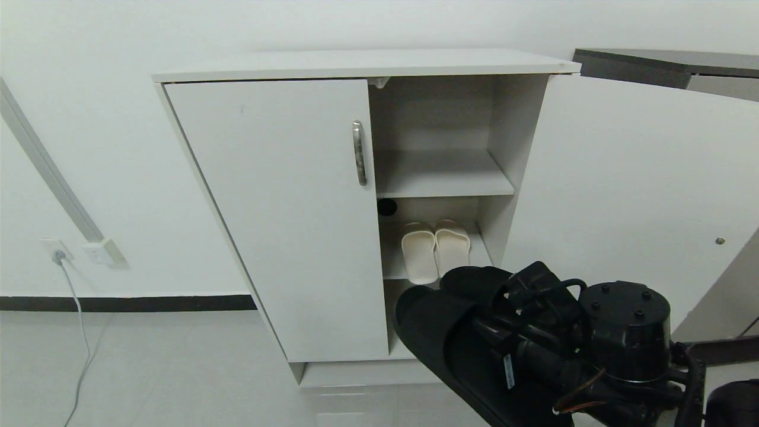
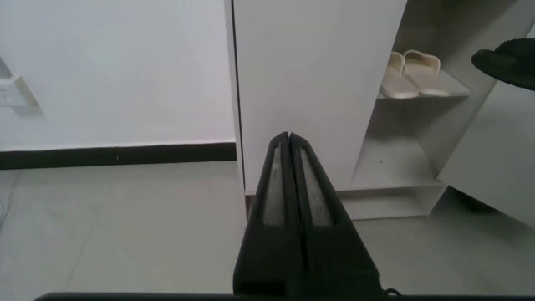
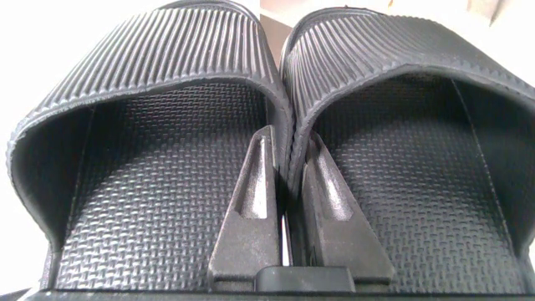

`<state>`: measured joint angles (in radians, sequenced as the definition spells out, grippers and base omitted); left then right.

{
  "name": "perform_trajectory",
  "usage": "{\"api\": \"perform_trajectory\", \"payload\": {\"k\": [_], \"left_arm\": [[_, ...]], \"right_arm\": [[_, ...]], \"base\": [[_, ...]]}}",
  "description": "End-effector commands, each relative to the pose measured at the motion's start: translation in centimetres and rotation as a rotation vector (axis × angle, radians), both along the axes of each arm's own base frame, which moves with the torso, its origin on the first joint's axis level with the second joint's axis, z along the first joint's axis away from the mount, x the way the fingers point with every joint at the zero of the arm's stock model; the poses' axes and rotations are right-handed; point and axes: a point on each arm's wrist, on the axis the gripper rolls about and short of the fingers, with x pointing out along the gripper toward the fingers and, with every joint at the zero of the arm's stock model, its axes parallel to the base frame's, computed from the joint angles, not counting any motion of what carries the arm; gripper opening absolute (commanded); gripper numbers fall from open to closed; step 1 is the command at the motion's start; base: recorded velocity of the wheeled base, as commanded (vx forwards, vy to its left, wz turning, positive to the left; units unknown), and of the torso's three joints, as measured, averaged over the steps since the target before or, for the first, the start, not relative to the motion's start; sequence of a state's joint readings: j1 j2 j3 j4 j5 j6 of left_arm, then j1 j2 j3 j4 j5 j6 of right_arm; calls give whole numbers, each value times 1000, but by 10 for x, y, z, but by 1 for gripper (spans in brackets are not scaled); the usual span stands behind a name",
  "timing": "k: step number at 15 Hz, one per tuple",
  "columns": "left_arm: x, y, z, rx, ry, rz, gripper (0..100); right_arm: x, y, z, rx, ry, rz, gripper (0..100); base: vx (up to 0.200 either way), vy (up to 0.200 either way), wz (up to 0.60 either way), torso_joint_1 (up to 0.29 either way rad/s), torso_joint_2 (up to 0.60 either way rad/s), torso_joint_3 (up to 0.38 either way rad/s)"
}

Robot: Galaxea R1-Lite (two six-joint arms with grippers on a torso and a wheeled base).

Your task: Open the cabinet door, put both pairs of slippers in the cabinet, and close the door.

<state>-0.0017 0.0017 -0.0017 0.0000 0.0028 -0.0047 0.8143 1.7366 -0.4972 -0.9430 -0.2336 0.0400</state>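
- white two-door cabinet (image 1: 356, 62) stands against the far wall; right door (image 1: 628, 190) swung wide open, left door (image 1: 278, 219) shut, w/ slim metal handle (image 1: 359, 153) at its inner edge.
- pair of cream foam slippers (image 1: 436, 249) sits side by side on the middle shelf of the open right half, toes toward the back; upper shelf (image 1: 439, 175) above them is bare.
- pair of black ribbed rubber slippers (image 1: 439, 332) is held in the air just in front of the opening, nearer and lower than the cream pair, toes pointing at the cabinet.
- right end effector (image 3: 288, 142): narrow, one finger inside each black slipper, pinching the two adjoining inner walls together.
- left end effector (image 2: 289, 138): fingers pressed together, nothing between them; low over the grey tiled floor (image 2: 125, 226), on the near side of the left door.
- wall socket w/ grey cable (image 1: 56, 252) on the wall, well left of the cabinet.
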Motion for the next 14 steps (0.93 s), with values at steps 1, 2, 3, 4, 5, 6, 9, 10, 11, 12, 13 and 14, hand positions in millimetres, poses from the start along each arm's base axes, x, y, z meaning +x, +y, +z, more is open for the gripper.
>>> {"api": "perform_trajectory", "payload": {"k": [1,2,3,4,5,6,9,10,11,12,13,14], "left_arm": [[0,0,0,-1,2,0,0],[0,0,0,0,2,0,0],[0,0,0,0,2,0,0],[0,0,0,-1,0,0,0],[0,0,0,-1,0,-1,0],[0,0,0,-1,2,0,0],[0,0,0,-1,0,0,0],[0,0,0,-1,2,0,0],[0,0,0,-1,0,0,0],[0,0,0,-1,0,0,0],[0,0,0,-1,0,0,0],[0,0,0,-1,0,0,0]], "right_arm": [[0,0,0,-1,1,-1,0],[0,0,-1,-4,1,0,0],[0,0,-1,-6,-1,1,0],[0,0,-1,-7,0,1,0],[-1,0,-3,-13,6,2,0],[-2,1,-4,-17,8,5,0],[-4,3,-4,-15,7,18,0],[-4,3,-5,-15,7,19,0],[-3,5,-8,-20,11,19,0],[-2,6,-9,-19,10,21,0],[0,11,-13,-15,3,19,0],[3,21,-16,-1,-19,10,0]], "base": [[0,0,0,0,0,0],[0,0,0,0,0,0],[0,0,0,0,0,0],[0,0,0,0,0,0],[0,0,0,0,0,0],[0,0,0,0,0,0],[0,0,-200,-1,1,1],[0,0,0,0,0,0],[0,0,0,0,0,0],[0,0,0,0,0,0],[0,0,0,0,0,0],[0,0,0,0,0,0]]}}
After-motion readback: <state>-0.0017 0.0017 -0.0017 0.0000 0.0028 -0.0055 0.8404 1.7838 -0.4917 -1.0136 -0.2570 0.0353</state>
